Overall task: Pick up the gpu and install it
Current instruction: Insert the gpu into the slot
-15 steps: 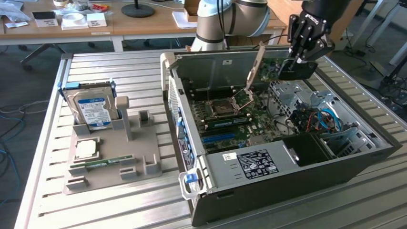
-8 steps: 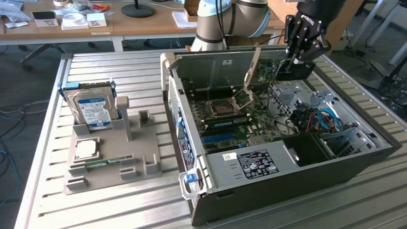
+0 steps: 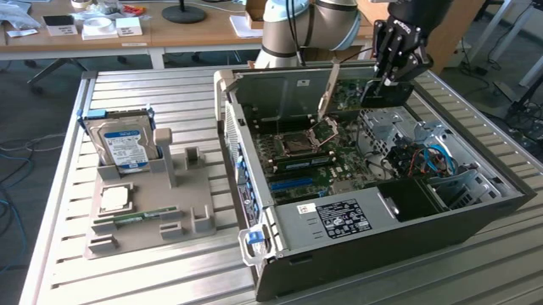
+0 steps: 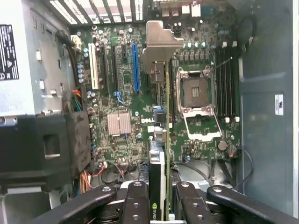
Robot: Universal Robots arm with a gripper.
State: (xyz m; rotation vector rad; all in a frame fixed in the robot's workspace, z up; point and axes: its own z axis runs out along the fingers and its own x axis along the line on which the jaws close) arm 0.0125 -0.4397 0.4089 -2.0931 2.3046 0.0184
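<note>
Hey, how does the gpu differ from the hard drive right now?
The gpu hangs in the pincer over the open computer case; the hard drive stands in the gray holder on the table. The gpu shows a black face; the hard drive is silver with a blue label. Both are flat, rectangular and held on edge.

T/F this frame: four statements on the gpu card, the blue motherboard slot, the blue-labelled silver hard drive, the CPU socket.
1. The gripper clamps the thin flat gpu card with a silver bracket. True.
2. The gpu sits in the long blue motherboard slot. False: the slot is bare, the card held clear of it.
3. The silver hard drive with a blue label stands in the grey holder. True.
4. The metal CPU socket is latched shut. False: its frame is flipped open.
</note>
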